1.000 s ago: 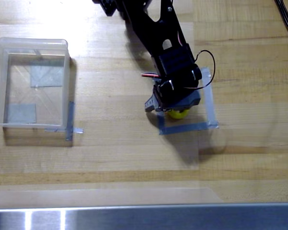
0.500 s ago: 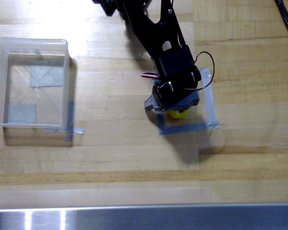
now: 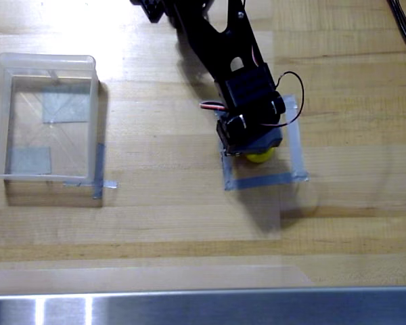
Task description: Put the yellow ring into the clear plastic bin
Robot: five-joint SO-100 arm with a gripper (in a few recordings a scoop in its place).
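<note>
1. Wooden table [image 3: 155,223], overhead view: pale butcher-block planks, with a metal strip [image 3: 203,308] along the lower edge of the picture.
2. Black robot arm [image 3: 216,47]: enters from the top centre and reaches down and to the right, with a red and a black wire at its wrist.
3. Clear plastic bin [image 3: 0,122]: stands at the left, well apart from the arm; square, translucent, with two grey tape patches visible through its bottom.
4. Grey tape outline [image 3: 260,181]: a flat square marked on the table right of centre; the arm's end sits over its upper left part.
5. Gripper [image 3: 252,145]: points down inside the tape outline, directly above the ring; it is closed on the ring.
6. Yellow ring [image 3: 260,156]: lies inside the tape outline, a yellow sliver peeping out below the gripper; the rest is covered.
</note>
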